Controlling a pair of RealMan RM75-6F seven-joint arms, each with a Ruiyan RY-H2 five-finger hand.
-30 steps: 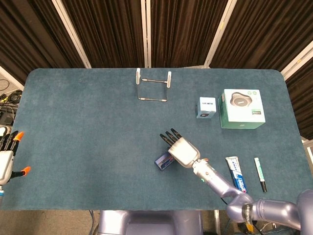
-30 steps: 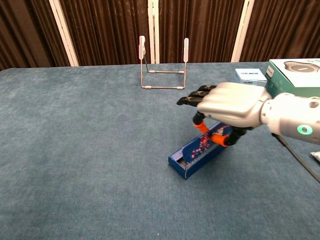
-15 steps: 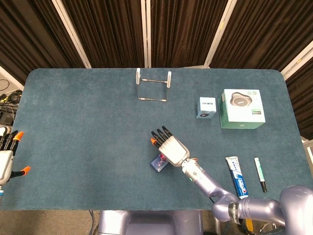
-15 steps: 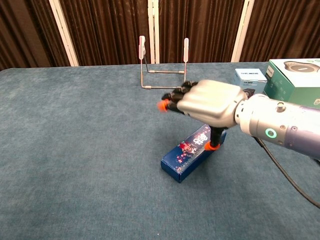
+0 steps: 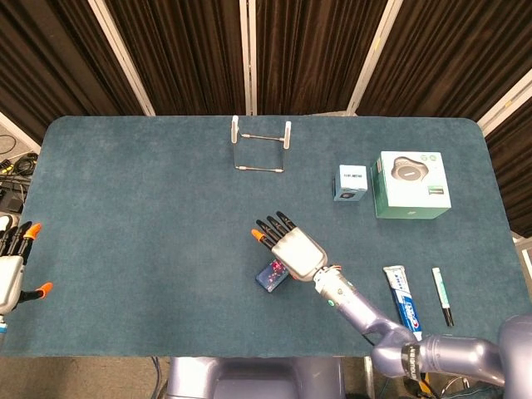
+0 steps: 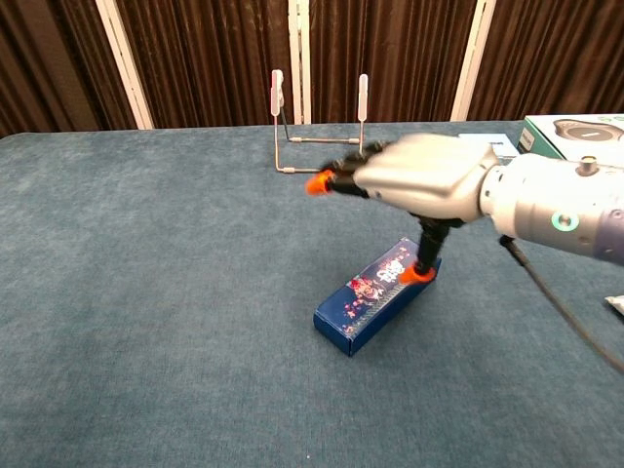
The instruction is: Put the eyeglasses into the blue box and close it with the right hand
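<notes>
Now the blue box [image 6: 376, 295] lies lidded, where a second ago it gaped open. Our right hand [image 6: 419, 175] hovers over it, fingers spread, thumb tip touching the lid. Eyeglasses unseen, presumably inside. Left hand [image 5: 12, 264] idles, released, far off.
</notes>
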